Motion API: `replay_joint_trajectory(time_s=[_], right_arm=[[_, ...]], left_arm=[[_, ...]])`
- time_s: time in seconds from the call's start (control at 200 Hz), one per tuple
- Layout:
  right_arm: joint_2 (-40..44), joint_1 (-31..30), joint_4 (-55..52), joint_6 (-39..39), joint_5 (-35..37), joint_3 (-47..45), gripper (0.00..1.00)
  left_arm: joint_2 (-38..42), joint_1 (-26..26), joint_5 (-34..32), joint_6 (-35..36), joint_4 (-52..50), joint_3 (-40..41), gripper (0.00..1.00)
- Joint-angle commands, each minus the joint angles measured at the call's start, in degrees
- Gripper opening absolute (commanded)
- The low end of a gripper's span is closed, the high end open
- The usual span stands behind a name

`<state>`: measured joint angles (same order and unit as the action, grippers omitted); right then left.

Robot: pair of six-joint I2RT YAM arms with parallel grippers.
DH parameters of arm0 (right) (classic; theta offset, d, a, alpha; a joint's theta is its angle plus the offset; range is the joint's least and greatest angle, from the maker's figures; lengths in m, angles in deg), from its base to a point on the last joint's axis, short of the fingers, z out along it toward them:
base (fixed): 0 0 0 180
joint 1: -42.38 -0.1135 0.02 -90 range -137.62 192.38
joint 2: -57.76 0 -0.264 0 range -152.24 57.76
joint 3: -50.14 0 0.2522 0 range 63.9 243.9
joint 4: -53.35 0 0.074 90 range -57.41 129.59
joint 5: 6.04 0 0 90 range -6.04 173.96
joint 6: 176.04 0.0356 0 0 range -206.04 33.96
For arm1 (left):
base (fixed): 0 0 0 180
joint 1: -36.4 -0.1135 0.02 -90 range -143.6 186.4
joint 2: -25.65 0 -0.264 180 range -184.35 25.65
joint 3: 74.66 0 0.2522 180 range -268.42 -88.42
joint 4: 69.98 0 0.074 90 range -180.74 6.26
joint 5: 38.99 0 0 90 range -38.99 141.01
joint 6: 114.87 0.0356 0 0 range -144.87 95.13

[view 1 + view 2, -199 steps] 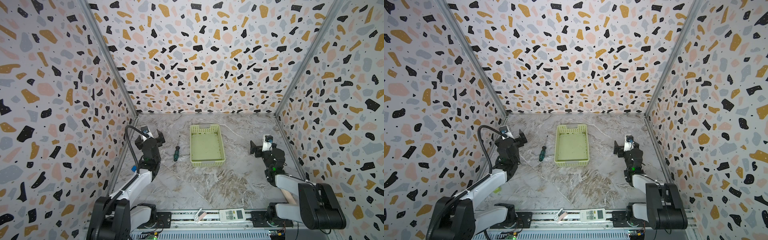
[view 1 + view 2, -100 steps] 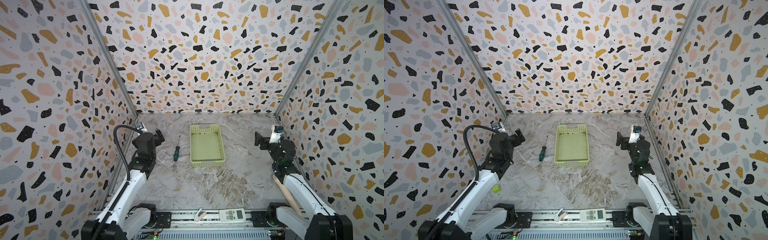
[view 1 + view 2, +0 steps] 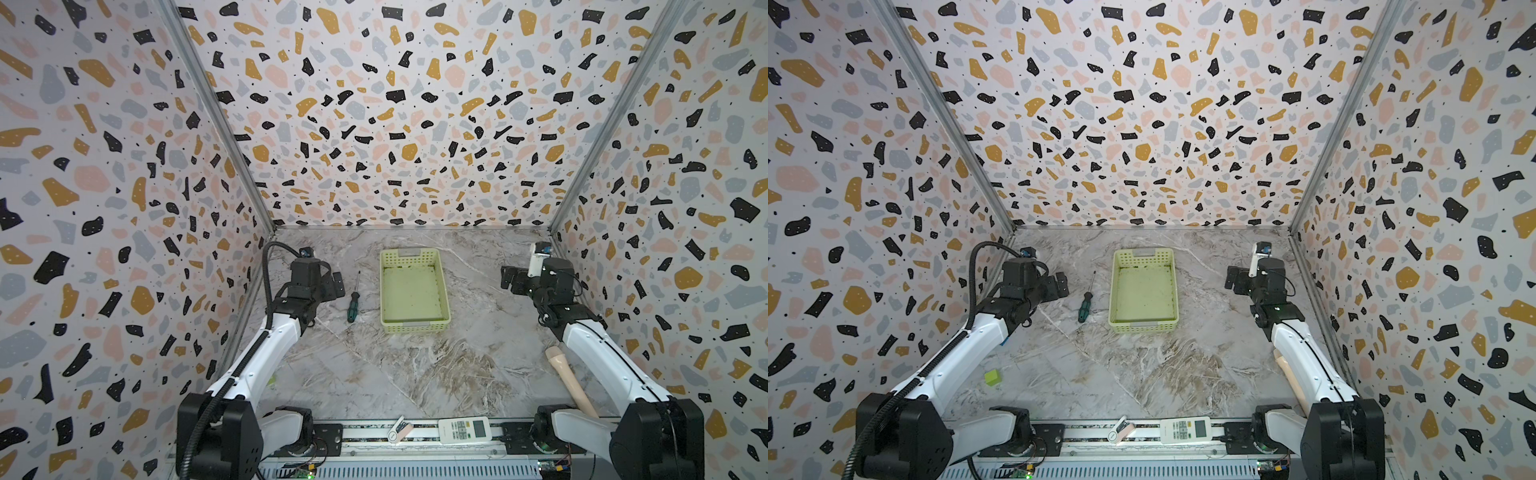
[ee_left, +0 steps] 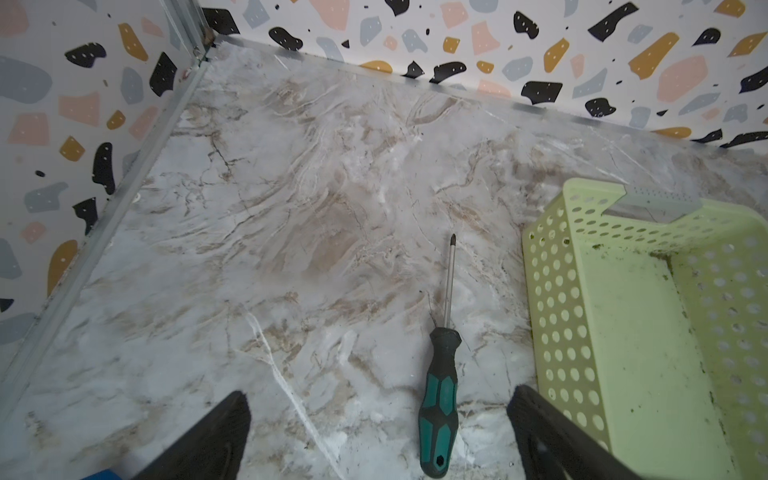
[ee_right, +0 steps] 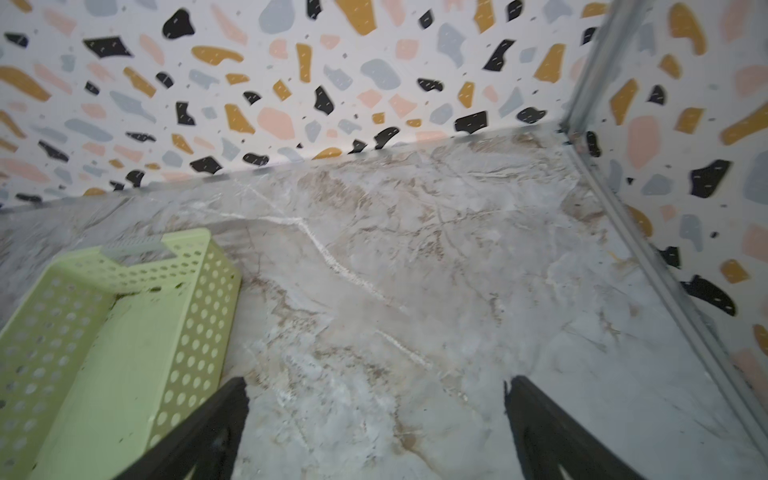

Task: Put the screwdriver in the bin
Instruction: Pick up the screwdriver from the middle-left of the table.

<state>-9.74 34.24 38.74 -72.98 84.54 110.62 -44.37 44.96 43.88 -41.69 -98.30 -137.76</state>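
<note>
Beside the bin (image 3: 415, 327), on my left arm's side, the screwdriver (image 3: 353, 300) lies flat on the marble counter (image 3: 415, 374). It is near the perforated wall but not touching it, with its shaft pointing toward the back wall and its green-and-black handle toward my bases. My left gripper (image 4: 378, 399) hovers just beside the handle, jaws spread wide and empty. In the wrist view the handle sits between the fingers but off-centre, closer to the one on the bin side. To pick it well, I judge I should shift slightly toward the bin until the handle is centred, then descend with the fingers straddling its width. I should close on the thick handle, not the thin shaft, which could roll. My right gripper (image 5: 376, 384) is likewise spread and empty, beyond the bin's other side.
</note>
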Motion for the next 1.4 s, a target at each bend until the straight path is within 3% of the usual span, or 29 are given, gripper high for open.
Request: replay_joint_trajectory(time_s=[0.0,0.19,0.396,0.866,1.397], right_arm=[[-1.6,-3.1,-6.1,-3.1,1.7,3.7,0.99],[-4.9,-3.5,-5.7,-1.5,-4.0,2.9,0.99],[-6.5,-4.5,-5.6,-0.9,-3.8,1.3,1.00],[-5.1,-4.6,-4.8,-1.0,-5.4,-3.4,0.99],[-4.9,-3.9,-4.3,-0.3,-7.2,-4.5,0.98]], left_arm=[[-2.2,1.7,0.6,1.2,-1.1,1.4,1.00],[-8.2,4.5,0.0,0.7,-1.4,1.3,0.99],[-14.4,6.0,-0.8,-0.2,-0.6,1.1,0.99],[-20.3,6.6,-0.4,-1.4,2.7,0.8,1.00],[-25.8,9.6,-1.5,-2.5,4.6,-3.0,0.80]])
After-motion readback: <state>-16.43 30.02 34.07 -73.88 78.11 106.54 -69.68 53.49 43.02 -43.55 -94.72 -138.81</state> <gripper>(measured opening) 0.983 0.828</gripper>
